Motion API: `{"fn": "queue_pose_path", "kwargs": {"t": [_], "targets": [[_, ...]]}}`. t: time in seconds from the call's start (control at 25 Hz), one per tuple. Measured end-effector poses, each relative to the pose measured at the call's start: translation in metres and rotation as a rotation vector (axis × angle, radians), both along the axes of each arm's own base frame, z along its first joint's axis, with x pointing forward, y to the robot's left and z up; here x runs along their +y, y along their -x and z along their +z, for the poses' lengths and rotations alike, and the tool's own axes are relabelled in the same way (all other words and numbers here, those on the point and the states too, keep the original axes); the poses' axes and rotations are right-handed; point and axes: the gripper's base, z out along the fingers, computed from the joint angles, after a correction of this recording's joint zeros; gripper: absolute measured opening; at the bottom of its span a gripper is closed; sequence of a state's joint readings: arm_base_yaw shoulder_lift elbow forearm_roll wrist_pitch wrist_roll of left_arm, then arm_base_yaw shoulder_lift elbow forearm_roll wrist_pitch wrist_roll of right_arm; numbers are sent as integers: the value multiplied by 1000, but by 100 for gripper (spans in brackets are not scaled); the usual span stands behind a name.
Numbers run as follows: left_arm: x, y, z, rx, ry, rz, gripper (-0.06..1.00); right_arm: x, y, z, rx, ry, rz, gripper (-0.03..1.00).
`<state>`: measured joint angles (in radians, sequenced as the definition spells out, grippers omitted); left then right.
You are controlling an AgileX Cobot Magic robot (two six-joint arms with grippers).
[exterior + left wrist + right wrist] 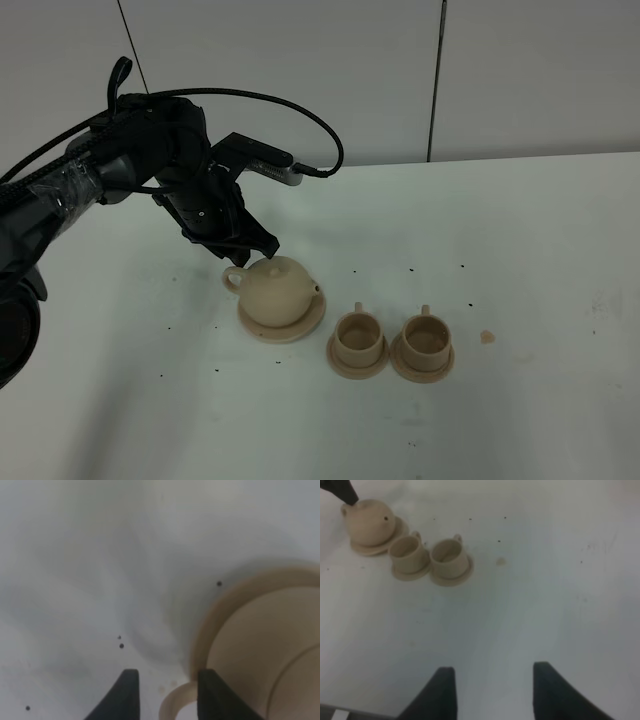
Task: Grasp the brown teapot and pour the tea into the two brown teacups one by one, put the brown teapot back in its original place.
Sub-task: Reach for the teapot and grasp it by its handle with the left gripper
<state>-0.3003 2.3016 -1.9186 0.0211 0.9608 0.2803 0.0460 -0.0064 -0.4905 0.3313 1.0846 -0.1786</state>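
The white desk (520,250) carries a wide tan saucer (285,334) and, to its right, two smaller saucers (357,373) just beside each other. Dark specks (412,269) and a tan spot (487,337) mark it.

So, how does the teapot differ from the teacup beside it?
The teapot is larger and dome-shaped with a knob lid; the teacup is a small open cylinder. The teapot's saucer is wider than the teacup's saucer. The left gripper straddles the teapot's handle; no gripper is at the teacup. Both are pale tan and stand on matching saucers.
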Motion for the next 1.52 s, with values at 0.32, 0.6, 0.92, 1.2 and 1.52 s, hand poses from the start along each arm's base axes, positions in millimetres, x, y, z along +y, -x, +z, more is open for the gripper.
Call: {"fn": "queue_pose_path", "kwargs": {"t": [0.32, 0.6, 0.92, 1.2, 1.52], "targets": [[1, 3, -1, 31, -5, 2, 35, 0, 0, 0, 0, 0, 0, 35], [-2, 0, 0, 3, 20, 5, 35, 0, 0, 0, 0, 0, 0, 35], [-7, -3, 20, -93, 93, -20, 35, 0, 0, 0, 0, 0, 0, 35], [-19, 25, 98, -158, 281, -241, 35, 0, 0, 0, 0, 0, 0, 35], [3, 53, 136, -99, 240, -529, 35, 0, 0, 0, 0, 0, 0, 35]]}}
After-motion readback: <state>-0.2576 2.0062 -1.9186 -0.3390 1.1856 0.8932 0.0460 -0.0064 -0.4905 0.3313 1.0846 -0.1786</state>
